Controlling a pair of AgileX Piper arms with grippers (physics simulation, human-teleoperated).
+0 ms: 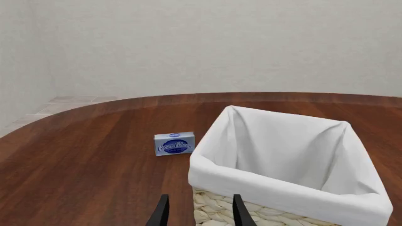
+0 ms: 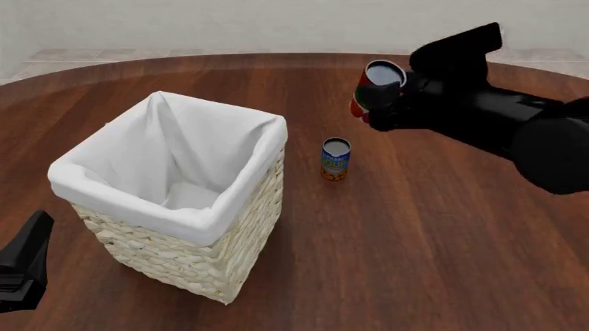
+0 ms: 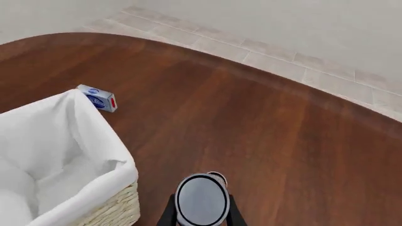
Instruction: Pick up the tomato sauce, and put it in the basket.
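Front view: right gripper (image 2: 379, 103) clamps the tomato sauce (image 2: 376, 87) aloft, beside the basket (image 2: 181, 195), whose white lining holds nothing.

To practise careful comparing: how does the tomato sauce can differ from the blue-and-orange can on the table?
The tomato sauce has a red label and is held tilted above the table by the right gripper; the blue-and-orange can stands upright on the table, untouched. Both are small cylinders with silvery tops, outside the basket.

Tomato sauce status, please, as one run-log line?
tomato sauce: held aloft | right gripper: shut on it | basket: not reached | left gripper: open
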